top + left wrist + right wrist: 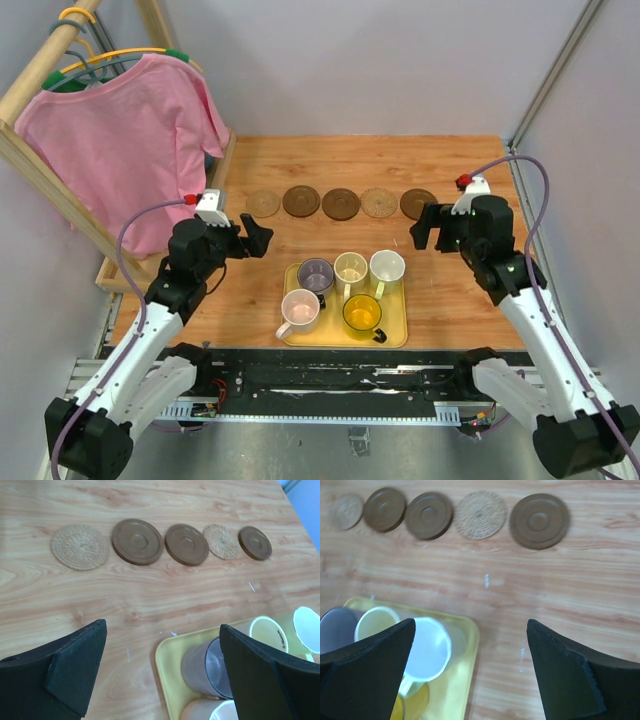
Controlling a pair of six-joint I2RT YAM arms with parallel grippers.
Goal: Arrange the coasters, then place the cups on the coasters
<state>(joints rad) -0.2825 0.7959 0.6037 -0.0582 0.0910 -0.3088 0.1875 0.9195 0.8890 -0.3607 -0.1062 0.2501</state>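
Five coasters lie in a row across the far table: tan (263,203), brown (300,201), brown (340,203), tan (379,203), brown (417,203). Both wrist views show the row, from tan (80,546) to brown (539,520). The cups stand together in the yellow tray (400,335): purple-grey (316,274), cream (351,269), whitish (387,267), pink (300,311), yellow (362,313). My left gripper (258,235) (162,625) hovers open left of the tray, nothing in it. My right gripper (425,228) (470,622) hovers open at the tray's far right, also holding nothing.
A pink shirt (130,130) hangs on a wooden rack (60,190) at the table's left edge, close behind the left arm. Grey walls close off the back and right sides. Bare wood lies between the coaster row and the tray.
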